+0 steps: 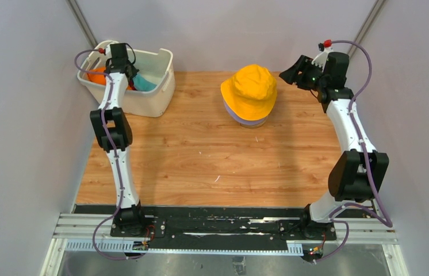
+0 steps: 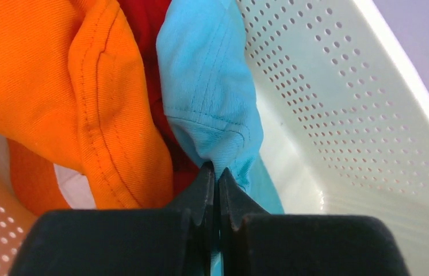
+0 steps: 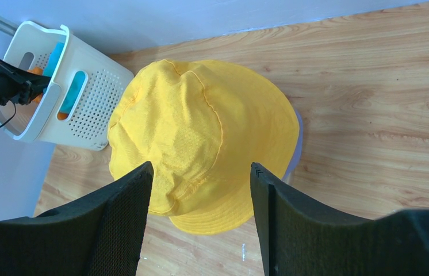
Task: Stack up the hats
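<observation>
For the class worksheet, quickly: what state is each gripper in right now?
Left gripper: fingers shut on the teal soft fabric bucket hat.
Right gripper: open, holding nothing.

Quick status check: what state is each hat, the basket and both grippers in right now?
Yellow hat: crown up, atop the lavender hat.
Lavender hat: underneath, only its edge showing.
Teal hat: in the basket, pinched.
Orange hat: crumpled in the basket.
Red hat: wedged between orange and teal.
Basket: upright, holding three hats.
Left gripper: shut on teal hat.
Right gripper: open, empty.
</observation>
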Robot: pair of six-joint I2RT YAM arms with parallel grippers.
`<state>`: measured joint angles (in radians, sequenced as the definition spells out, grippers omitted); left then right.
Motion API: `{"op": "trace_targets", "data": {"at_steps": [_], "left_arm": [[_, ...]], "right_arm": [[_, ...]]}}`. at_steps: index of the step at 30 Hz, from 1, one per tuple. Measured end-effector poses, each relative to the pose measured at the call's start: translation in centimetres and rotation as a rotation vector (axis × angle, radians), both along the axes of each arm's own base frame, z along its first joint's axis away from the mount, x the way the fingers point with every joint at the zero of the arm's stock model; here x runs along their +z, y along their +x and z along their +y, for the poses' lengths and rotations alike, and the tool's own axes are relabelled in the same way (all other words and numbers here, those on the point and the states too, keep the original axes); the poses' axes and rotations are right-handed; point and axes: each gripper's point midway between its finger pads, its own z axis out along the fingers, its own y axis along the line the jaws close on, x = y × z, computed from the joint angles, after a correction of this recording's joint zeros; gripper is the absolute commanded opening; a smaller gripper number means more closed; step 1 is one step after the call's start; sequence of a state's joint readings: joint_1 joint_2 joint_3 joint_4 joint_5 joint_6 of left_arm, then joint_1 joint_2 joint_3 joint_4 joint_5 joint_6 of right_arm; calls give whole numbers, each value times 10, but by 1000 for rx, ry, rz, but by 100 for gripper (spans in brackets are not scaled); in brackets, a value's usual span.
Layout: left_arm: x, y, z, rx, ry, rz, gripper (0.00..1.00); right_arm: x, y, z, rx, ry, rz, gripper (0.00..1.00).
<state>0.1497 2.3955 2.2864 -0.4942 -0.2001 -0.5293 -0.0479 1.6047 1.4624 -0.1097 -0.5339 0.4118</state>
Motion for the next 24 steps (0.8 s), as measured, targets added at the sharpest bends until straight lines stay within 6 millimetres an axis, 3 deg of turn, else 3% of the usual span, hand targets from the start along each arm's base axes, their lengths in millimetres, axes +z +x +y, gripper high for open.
{"op": "trace_targets", "data": {"at_steps": [5, 8, 10, 13, 16, 19, 21, 24], "left_arm": [[3, 7, -3, -15, -8, -56, 0], [4, -4, -10, -37, -16, -84, 0], [20, -12, -16, -60, -24, -117, 0], [81, -21, -29, -108, -25, -235, 0], [170, -32, -50, -172, -13, -427, 0], [259, -59, -80, -256, -15, -647, 0], [299, -78, -98, -313, -29, -760, 0], [329, -100, -122, -400, -58, -870, 0]], "right_arm": [[0, 0, 2, 4, 0, 0, 62], [0, -1, 5, 10, -1, 0, 62], [-1, 0, 9, 19, -2, 3, 62], [-3, 1, 16, 34, -8, 5, 62], [-3, 1, 21, 45, -9, 6, 62], [-4, 0, 25, 56, -12, 9, 62], [-5, -1, 27, 61, -15, 10, 62], [-5, -1, 27, 64, -18, 8, 62]]}}
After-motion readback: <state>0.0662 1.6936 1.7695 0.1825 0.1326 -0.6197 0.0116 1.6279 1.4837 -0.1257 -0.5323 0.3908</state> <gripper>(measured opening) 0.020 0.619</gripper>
